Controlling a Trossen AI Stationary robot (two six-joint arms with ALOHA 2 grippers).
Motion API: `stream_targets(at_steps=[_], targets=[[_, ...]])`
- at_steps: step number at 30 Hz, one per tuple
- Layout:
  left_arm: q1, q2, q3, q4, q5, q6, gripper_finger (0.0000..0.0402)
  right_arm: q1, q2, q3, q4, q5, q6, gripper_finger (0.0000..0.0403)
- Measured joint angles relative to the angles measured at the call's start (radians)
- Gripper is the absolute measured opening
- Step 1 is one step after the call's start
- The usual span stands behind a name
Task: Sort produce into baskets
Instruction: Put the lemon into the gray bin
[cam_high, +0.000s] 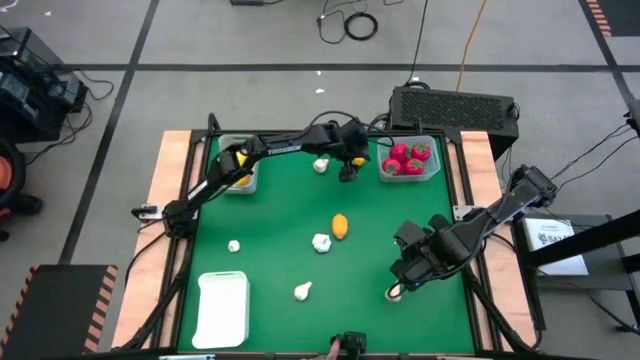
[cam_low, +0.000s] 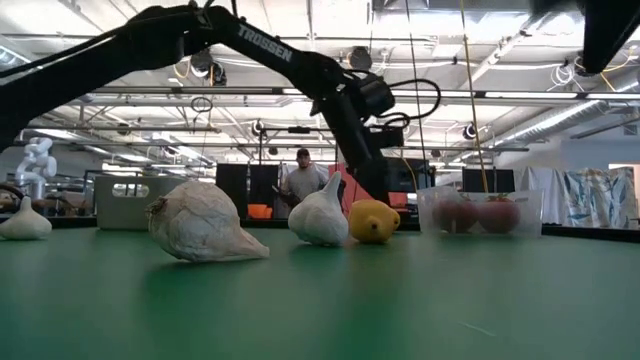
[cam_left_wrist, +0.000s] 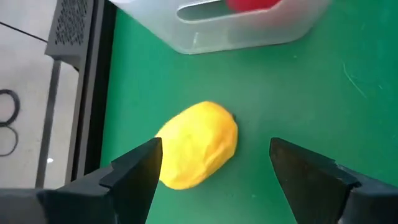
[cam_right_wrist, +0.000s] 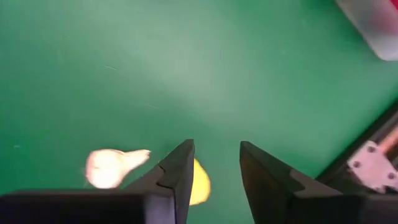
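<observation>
My left gripper (cam_left_wrist: 214, 155) reaches to the table's far middle (cam_high: 350, 168) and stands open, one finger on either side of a yellow-orange fruit (cam_left_wrist: 198, 144) lying on the green table, not touching it. Just beyond is the clear bin (cam_high: 408, 160) with red fruits. My right gripper (cam_right_wrist: 216, 165) hovers near the right front (cam_high: 400, 285), fingers pointing down, a narrow gap between them and nothing in it. Below it a garlic bulb (cam_right_wrist: 112, 167) lies on the table, and a yellow fruit (cam_right_wrist: 199, 183) is half hidden by one finger.
A grey-white bin (cam_high: 238, 165) at the far left holds a yellow fruit. The white tray (cam_high: 222, 308) lies front left. Loose on the table are a yellow fruit (cam_high: 341, 226) and garlic bulbs (cam_high: 321, 242), (cam_high: 233, 246), (cam_high: 302, 291), (cam_high: 321, 166). A person (cam_low: 303, 180) stands far behind the table.
</observation>
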Motion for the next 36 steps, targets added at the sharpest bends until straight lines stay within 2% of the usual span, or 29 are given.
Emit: stream_targets(at_steps=[14,22,28,36], targets=[[0.010,0.037,0.018,-0.029,-0.013,0.006,0.0304,-0.002,-0.069,-0.043,0.009,0.053,0.003,0.0093],[0.052,0.047,0.013,-0.112,-0.004,-0.048,0.0304,-0.016,-0.069,-0.043,0.035,0.062,-0.001,0.0093],[0.059,0.046,0.025,-0.062,-0.003,-0.048,0.0304,-0.016,-0.069,-0.043,0.057,0.061,-0.002,0.0093],[0.054,0.047,0.025,-0.101,-0.004,-0.047,0.0304,-0.016,-0.069,-0.043,0.060,0.061,0.003,0.0093]])
